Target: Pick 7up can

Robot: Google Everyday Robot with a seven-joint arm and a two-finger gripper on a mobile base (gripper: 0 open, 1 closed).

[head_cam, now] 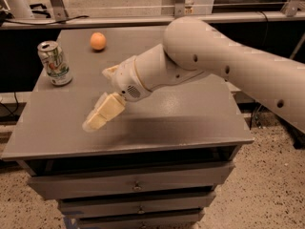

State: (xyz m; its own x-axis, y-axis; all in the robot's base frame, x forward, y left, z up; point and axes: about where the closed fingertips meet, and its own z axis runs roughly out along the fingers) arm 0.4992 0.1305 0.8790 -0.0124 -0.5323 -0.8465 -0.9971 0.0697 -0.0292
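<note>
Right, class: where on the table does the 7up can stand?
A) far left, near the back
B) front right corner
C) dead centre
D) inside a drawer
A: the 7up can stands upright near the table's far left edge, left of the orange fruit; the claw hovers apart from it, nearer the front.
</note>
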